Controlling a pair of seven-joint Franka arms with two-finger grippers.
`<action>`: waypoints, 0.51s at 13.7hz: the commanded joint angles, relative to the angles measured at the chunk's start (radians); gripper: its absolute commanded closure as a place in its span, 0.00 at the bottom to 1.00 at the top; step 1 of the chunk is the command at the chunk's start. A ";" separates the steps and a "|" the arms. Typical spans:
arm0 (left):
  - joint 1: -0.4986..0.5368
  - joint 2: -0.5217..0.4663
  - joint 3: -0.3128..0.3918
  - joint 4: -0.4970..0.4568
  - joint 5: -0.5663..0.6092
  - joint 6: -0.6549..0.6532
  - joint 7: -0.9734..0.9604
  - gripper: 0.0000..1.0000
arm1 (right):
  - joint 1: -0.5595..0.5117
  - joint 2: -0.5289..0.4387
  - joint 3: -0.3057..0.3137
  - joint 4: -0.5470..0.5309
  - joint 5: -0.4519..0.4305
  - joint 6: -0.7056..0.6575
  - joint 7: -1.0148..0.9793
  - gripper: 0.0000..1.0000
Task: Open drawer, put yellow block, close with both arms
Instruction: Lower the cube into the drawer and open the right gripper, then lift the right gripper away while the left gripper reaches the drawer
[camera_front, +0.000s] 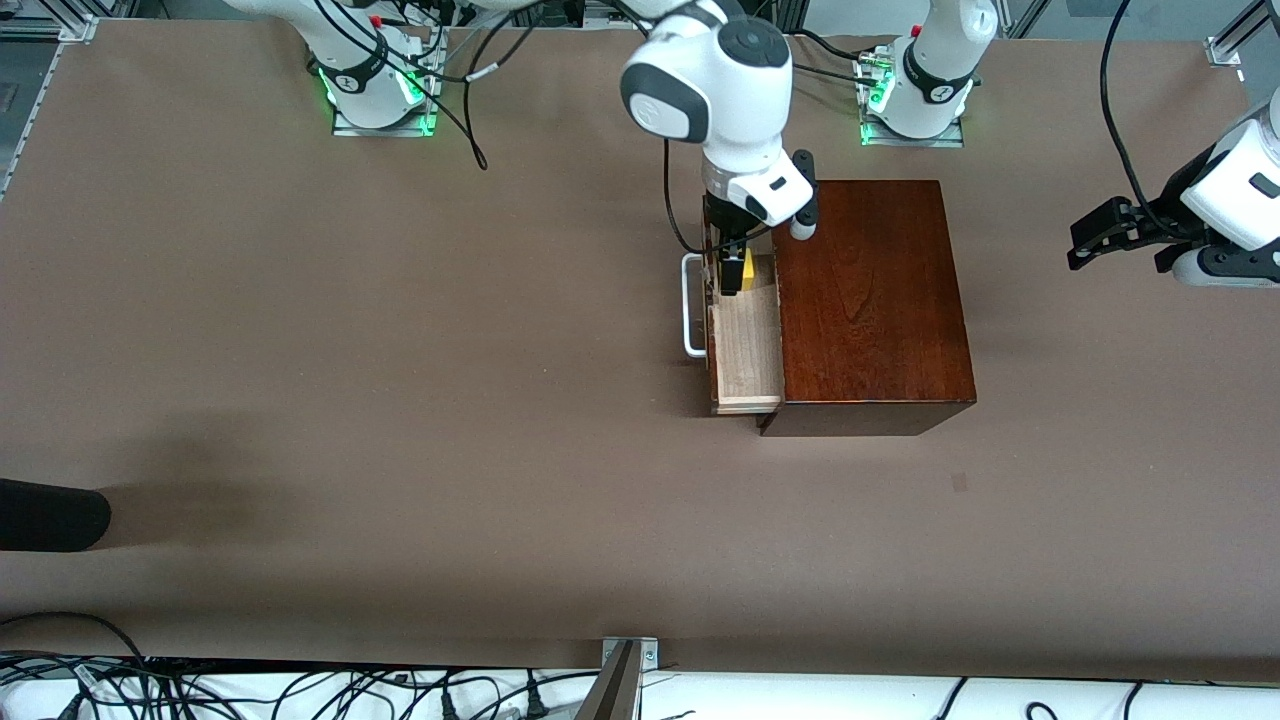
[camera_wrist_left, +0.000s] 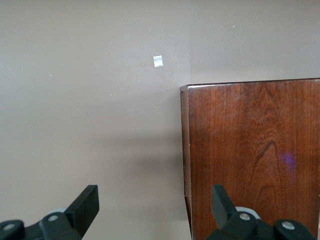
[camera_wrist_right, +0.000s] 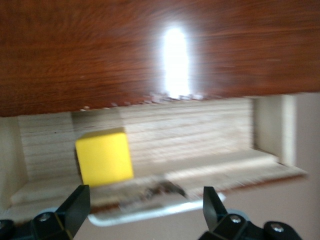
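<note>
Yellow block (camera_front: 746, 270) in the open drawer (camera_front: 748, 345)
Right gripper (camera_front: 728, 278), fingers spread, half hides the plain cube on pale grained wood; left gripper (camera_front: 1100, 232) waits open beside the glossy mahogany box (camera_front: 870, 300).

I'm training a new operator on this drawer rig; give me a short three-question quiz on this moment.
1. True or false: the small bright yellow block lies inside the open pale-wood drawer.
2. The right gripper is: A) shut on the block, B) open over the drawer, C) on the white handle.
3. Which arm waits away from the glossy mahogany box?

Key: 1 true; 2 B; 3 the left, its open left gripper off the box's end.
</note>
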 joint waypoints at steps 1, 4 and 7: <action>0.003 -0.016 0.001 -0.001 -0.033 -0.014 0.013 0.00 | -0.076 -0.118 0.009 -0.013 0.044 -0.034 0.007 0.00; 0.002 -0.017 -0.002 0.000 -0.044 -0.029 0.009 0.00 | -0.163 -0.191 0.009 -0.013 0.046 -0.032 0.005 0.00; 0.003 -0.016 0.001 0.014 -0.119 -0.066 0.007 0.00 | -0.188 -0.266 -0.073 -0.024 0.050 -0.087 0.035 0.00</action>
